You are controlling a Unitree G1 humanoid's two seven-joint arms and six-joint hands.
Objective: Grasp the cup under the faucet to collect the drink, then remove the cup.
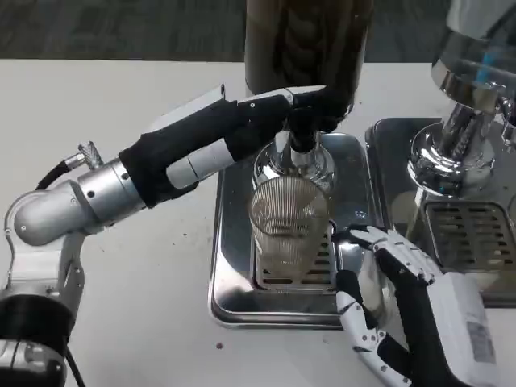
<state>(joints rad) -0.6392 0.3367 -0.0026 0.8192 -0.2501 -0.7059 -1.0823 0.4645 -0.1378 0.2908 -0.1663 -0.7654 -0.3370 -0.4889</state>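
Note:
A clear ribbed cup stands upright on the grate of the steel drip tray, directly below the faucet of the dark drink dispenser. My left hand reaches in from the left and lies against the black tap handle; its fingers merge with the dark handle, so its hold is unclear. At the lower right my right hand is open with its fingers spread just right of the cup, a small gap between them. I see no clear liquid level in the cup.
A second dispenser with a chrome base and its own drip tray stands at the right, close to my right hand. White table spreads to the left and front of the trays.

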